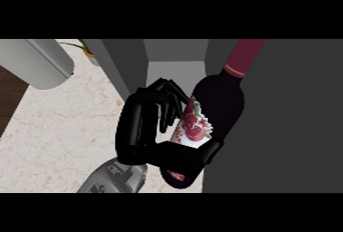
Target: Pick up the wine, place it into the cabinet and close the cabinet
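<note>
Wood floor [8, 102] shows as a dark strip at the far left, past the edge of the pale speckled tabletop [60, 136]. Above it, in the upper left corner, sits a grey rounded shape [36, 61] that I cannot identify, and just beside it a small potted plant [84, 49] peeks out near the back.

My grey forearm [114, 179] comes up from the lower edge, left of the middle. My left hand [137, 131] is raised off the tabletop and looms large in view. My fingers [171, 97] are curled at the left side of the wine bottle [224, 97], leaving its white and red label [194, 124] showing, while my thumb [201, 154] wraps across the bottle's lower body; only a bit of the base shows below it.

The bottle is tilted, base toward me and its dark red neck pointing up and to the right. It hangs at the mouth of the cabinet [288, 127]: a lighter recess lies behind my fingers, between a grey panel on the left and a broad dark panel filling the right side. Whether the bottle is already inside, I cannot tell.
</note>
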You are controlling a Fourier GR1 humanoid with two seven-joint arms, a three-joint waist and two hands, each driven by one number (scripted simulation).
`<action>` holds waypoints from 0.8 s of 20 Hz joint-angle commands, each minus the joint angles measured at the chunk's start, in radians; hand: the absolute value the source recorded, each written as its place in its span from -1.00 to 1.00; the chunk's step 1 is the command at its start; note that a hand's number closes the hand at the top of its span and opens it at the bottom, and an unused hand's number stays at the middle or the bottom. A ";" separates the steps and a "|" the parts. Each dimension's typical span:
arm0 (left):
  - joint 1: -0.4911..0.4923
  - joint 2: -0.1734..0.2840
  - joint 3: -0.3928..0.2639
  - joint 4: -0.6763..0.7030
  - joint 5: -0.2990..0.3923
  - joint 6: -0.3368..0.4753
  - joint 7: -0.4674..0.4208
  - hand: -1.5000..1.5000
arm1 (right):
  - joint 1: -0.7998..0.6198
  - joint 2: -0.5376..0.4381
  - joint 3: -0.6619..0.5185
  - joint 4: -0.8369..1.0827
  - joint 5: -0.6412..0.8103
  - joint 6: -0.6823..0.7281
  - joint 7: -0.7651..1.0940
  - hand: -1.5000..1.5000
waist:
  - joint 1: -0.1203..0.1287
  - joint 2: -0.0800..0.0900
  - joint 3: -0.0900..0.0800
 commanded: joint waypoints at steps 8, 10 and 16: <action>-0.098 0.000 -0.009 0.222 0.066 0.074 -0.158 1.00 | 0.037 0.036 0.054 -0.122 -0.004 -0.019 0.037 -1.00 | -0.004 0.002 -0.001; -0.054 0.000 0.023 0.153 0.027 0.048 -0.088 1.00 | 0.117 0.011 -0.012 -0.145 -0.073 0.028 -0.005 -1.00 | 0.003 0.000 0.000; -0.092 0.000 0.024 0.234 0.146 0.087 -0.205 1.00 | 0.041 -0.016 -0.047 -0.108 -0.103 0.017 0.034 -1.00 | 0.001 0.001 0.000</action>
